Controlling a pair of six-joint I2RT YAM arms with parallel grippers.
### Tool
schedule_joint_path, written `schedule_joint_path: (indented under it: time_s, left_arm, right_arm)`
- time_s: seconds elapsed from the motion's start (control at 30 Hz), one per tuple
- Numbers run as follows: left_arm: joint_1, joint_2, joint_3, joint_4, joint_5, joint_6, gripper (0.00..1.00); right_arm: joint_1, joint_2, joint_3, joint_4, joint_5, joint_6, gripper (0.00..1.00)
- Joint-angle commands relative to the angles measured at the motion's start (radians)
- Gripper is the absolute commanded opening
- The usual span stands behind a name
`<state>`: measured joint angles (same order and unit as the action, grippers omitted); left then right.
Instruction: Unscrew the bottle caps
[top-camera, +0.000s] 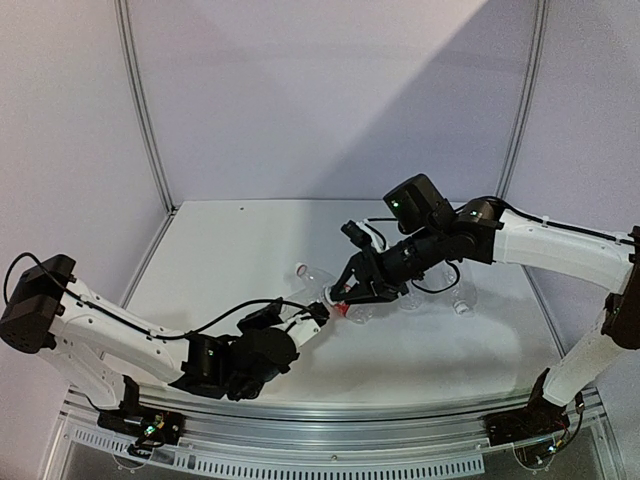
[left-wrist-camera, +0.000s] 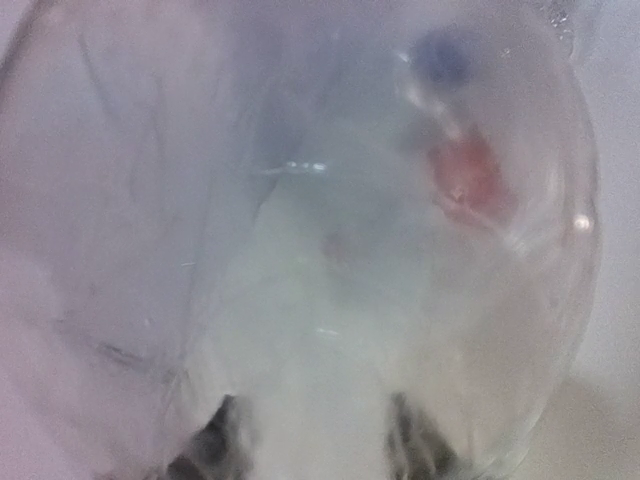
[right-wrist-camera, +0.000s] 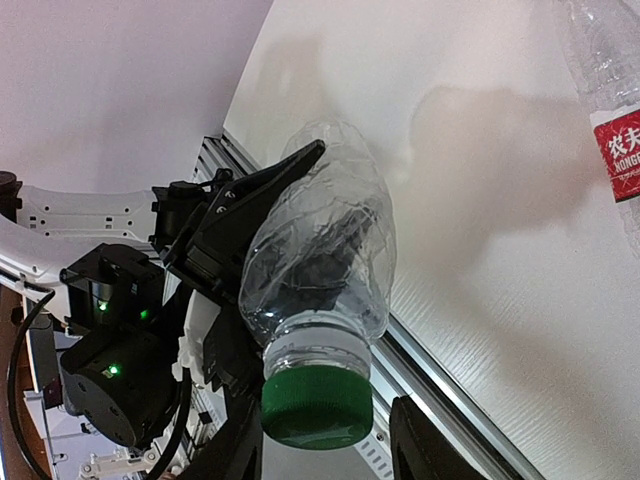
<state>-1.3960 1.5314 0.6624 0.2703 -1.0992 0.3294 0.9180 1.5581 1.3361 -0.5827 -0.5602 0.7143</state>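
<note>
The left gripper (top-camera: 319, 313) is clamped on the body of a clear unlabelled bottle (right-wrist-camera: 320, 250) and holds it off the table (top-camera: 230, 250), roughly level, out in front of the two arm bases. One black finger (right-wrist-camera: 270, 185) lies pressed along the bottle's ribbed side; the other is hidden behind the plastic. The bottle's neck points toward the right arm, and its green cap (right-wrist-camera: 317, 405) is on the neck. The right gripper (right-wrist-camera: 325, 425) straddles that cap with its jaws partly open: one finger looks to be against the cap's side, while a narrow gap shows between the cap and the other finger. The left wrist view is filled by blurred clear plastic, with only a reddish and a bluish smear showing through. A second bottle with a red label (right-wrist-camera: 612, 120) lies on the table beyond the held one, and other clear bottles lie on the right part of the table.
</note>
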Motion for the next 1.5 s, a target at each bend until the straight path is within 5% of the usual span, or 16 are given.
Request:
schedule_joint_path:
  time_s: [0.0, 0.2, 0.37, 0.7, 0.83, 1.03, 1.17, 1.23, 1.3, 1.47]
  left_arm:
    - [-0.015, 0.000, 0.002, 0.003, 0.010, -0.009, 0.01]
    - [-0.018, 0.005, 0.004, -0.003, 0.011, -0.007, 0.01]
    - [-0.020, 0.011, 0.008, -0.005, 0.008, -0.009, 0.01]
    - [-0.021, 0.015, 0.011, -0.018, 0.040, -0.027, 0.01]
    - [-0.021, 0.019, 0.038, -0.084, 0.103, -0.080, 0.02]
    - [-0.020, 0.017, 0.035, -0.077, 0.172, -0.087, 0.02]
    - [-0.026, 0.019, 0.051, -0.113, 0.206, -0.114, 0.02]
    - [-0.030, 0.014, 0.051, -0.114, 0.214, -0.119, 0.02]
    - [-0.032, 0.009, 0.049, -0.114, 0.220, -0.120, 0.02]
    - [-0.033, 0.009, 0.046, -0.117, 0.212, -0.122, 0.02]
  right_arm:
    - [0.002, -0.003, 0.015, 0.009, -0.003, -0.001, 0.45]
    - [-0.001, -0.009, 0.024, 0.018, 0.005, 0.005, 0.49]
    - [-0.007, -0.009, 0.025, 0.024, -0.002, 0.010, 0.43]
    - [-0.007, 0.012, 0.055, -0.033, 0.006, -0.084, 0.03]
    - [0.003, 0.019, 0.055, -0.053, 0.167, -0.448, 0.01]
    - [0.044, -0.108, -0.100, 0.164, 0.383, -0.892, 0.05]
    - [0.084, -0.176, -0.201, 0.143, 0.311, -1.436, 0.13]
    - [0.116, -0.199, -0.278, 0.216, 0.424, -1.757, 0.13]
    - [0.129, -0.205, -0.289, 0.241, 0.485, -1.885, 0.14]
    - [0.134, -0.220, -0.259, 0.180, 0.473, -1.884, 0.30]
